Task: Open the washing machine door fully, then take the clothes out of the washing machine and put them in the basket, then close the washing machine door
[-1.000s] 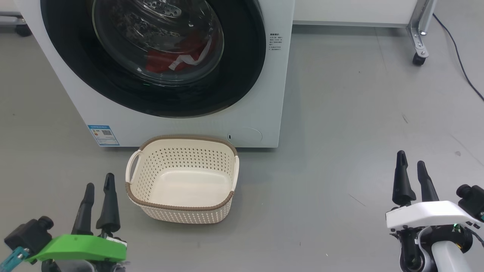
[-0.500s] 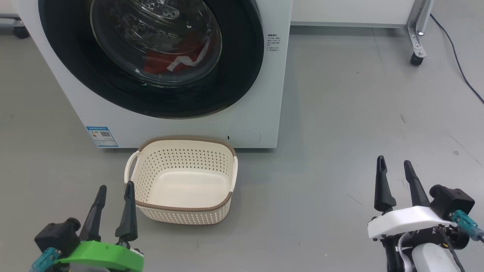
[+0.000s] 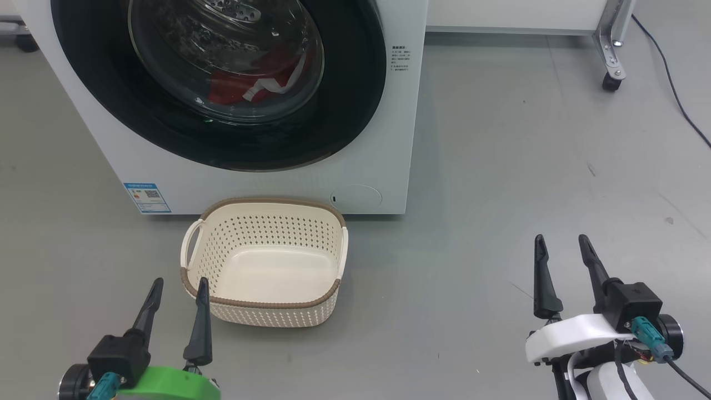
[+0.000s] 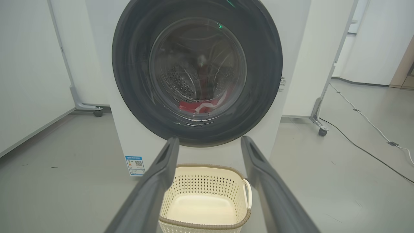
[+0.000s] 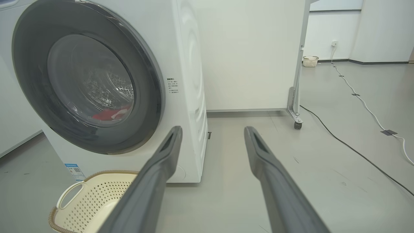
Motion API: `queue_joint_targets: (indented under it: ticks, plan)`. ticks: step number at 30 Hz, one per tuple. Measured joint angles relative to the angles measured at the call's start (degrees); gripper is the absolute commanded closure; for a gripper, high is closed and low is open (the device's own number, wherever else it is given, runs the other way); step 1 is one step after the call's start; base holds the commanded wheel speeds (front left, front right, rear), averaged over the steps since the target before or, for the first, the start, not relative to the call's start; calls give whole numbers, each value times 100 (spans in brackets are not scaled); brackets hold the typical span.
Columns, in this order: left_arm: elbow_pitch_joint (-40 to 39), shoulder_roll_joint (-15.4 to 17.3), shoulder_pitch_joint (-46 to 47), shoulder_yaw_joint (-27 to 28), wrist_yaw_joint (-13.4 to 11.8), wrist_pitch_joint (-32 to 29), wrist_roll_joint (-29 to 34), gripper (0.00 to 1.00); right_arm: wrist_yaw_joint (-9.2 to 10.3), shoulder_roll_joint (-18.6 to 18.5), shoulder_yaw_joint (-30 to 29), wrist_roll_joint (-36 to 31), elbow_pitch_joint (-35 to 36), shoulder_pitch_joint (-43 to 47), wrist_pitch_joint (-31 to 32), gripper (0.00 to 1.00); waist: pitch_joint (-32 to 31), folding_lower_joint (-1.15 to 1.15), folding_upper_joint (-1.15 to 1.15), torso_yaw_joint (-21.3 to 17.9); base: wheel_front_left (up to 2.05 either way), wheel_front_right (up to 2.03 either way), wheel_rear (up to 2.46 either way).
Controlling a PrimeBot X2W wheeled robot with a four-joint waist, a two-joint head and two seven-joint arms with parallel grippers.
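Note:
The white washing machine point(image 3: 400, 139) point(image 4: 129, 142) point(image 5: 190, 97) stands ahead with its black-rimmed round door point(image 3: 344, 111) point(image 4: 136, 71) point(image 5: 148, 106) shut flat against the front. Red and white clothes point(image 3: 244, 86) point(image 4: 202, 105) point(image 5: 108, 114) lie in the drum behind the glass. An empty cream basket point(image 3: 261, 222) point(image 4: 207, 181) point(image 5: 87, 200) sits on the floor just before the machine. My left gripper point(image 3: 180, 282) point(image 4: 209, 139) hangs open at the basket's near left corner. My right gripper point(image 3: 561, 239) point(image 5: 212, 128) hangs open over bare floor to the right.
The grey floor point(image 3: 500, 166) stretches to the right of the machine. A white partition on a wheeled metal foot point(image 3: 611, 66) point(image 5: 296, 119) stands behind at the right, with a black cable point(image 3: 677, 94) trailing beside it. Another wheeled foot point(image 4: 93, 111) stands at the left.
Both arms have swung inward and turned, their fingers now spread wider in view; the left gripper has come nearer the basket. The head camera has shifted slightly.

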State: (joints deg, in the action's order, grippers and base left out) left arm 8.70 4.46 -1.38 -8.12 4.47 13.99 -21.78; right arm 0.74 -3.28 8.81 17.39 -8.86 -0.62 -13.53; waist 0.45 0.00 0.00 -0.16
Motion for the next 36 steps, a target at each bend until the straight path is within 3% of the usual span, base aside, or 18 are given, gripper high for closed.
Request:
queue_joint_targets:
  ticks: [8,36]
  plan:
    - [185,-54,-13,-42,-14,29,181,0,93,-3,73,-191,-158,-1,-42,0,20,0,0,-17,0,0,0]
    - [548,-154,-21,20,21,29,176,0,93,12,59,69,-444,-13,-42,0,-36,0,0,2,0,0,0]
